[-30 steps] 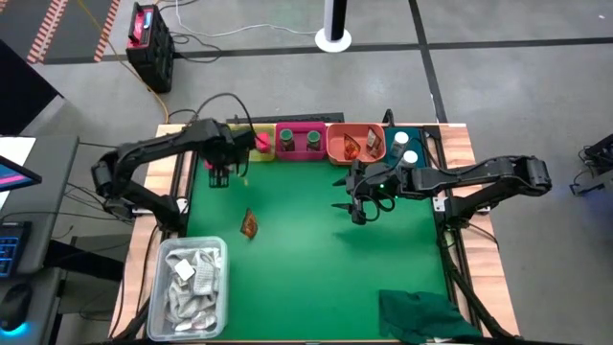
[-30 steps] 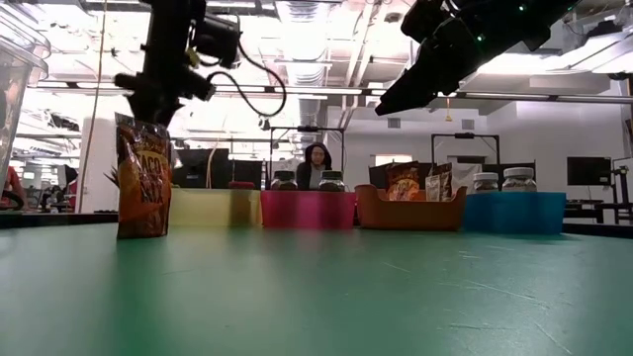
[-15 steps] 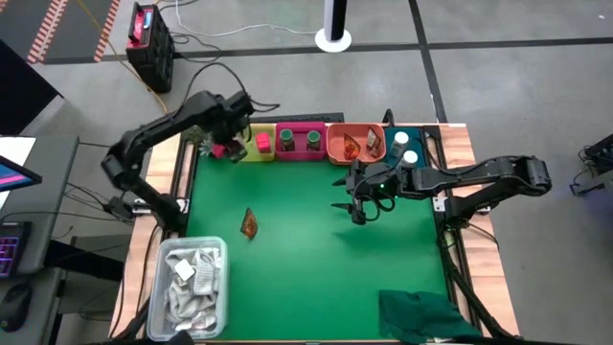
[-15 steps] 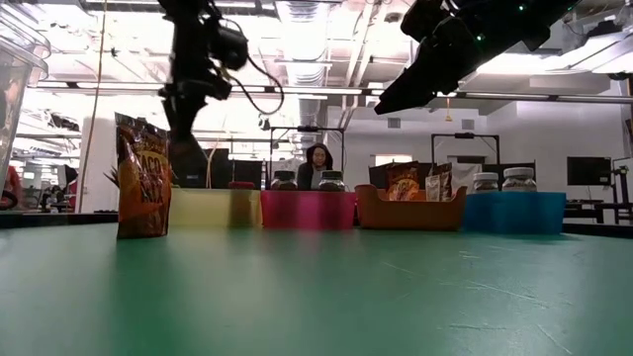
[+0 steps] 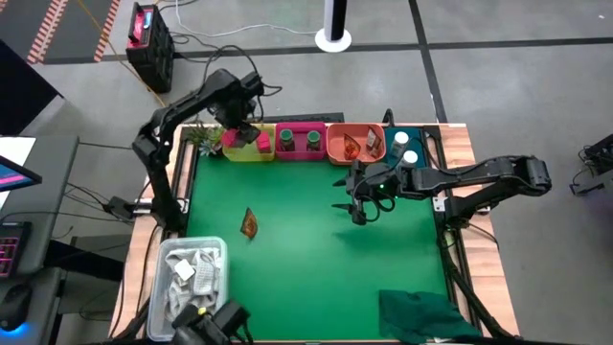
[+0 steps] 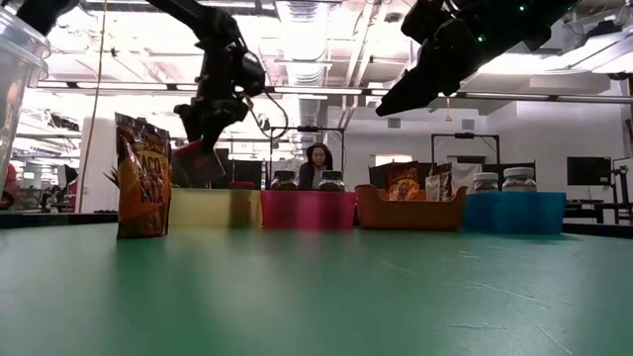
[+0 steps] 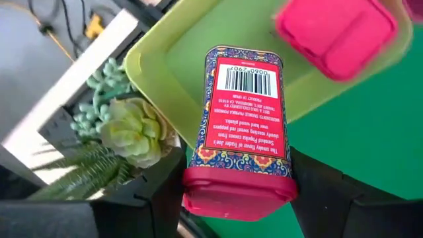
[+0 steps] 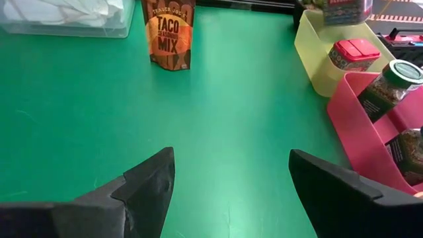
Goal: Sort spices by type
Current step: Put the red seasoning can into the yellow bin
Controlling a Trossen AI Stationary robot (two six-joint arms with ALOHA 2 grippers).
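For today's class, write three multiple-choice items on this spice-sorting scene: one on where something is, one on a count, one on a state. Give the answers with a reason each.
1. Where does the taco mix packet stand?
A. In the orange tray
B. On the green mat, outside the trays
C. In the clear tub

2. How many dark green jars are in the pink tray?
A. One
B. Two
C. Three

3. What is the state of the left end effector?
A. Open and empty
B. Shut on a white-capped jar
C. Holding the paprika tin

Answers:
1. B: the high view shows it alone on the mat, apart from the tray row.
2. B: two jars sit side by side in that tray.
3. C: the left wrist view shows the paprika tin clamped between its fingers, over the yellow tray. The right end effector hangs open over the mat.
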